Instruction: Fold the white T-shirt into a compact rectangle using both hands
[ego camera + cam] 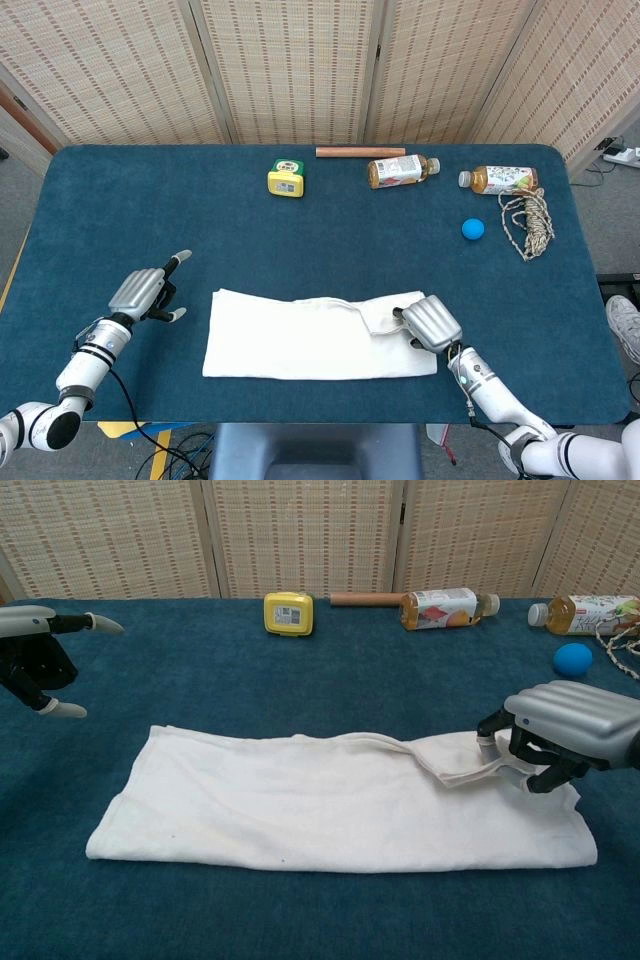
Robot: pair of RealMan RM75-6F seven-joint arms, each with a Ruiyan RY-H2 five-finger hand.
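The white T-shirt [310, 335] [320, 800] lies as a long flat band across the near part of the blue table. My right hand [428, 324] [566, 730] grips a bunched flap of the shirt at its right end, low over the cloth, with the flap doubled over onto the band. My left hand [145, 292] [38, 655] hovers to the left of the shirt, fingers spread and holding nothing, clear of the cloth.
Along the far edge stand a yellow tape measure [286, 180], a wooden stick [360, 152] and two drink bottles [402, 169] [500, 179]. A blue ball [473, 228] and a coil of rope [530, 220] lie at the right. The table's front edge [320, 420] is close in front of the shirt.
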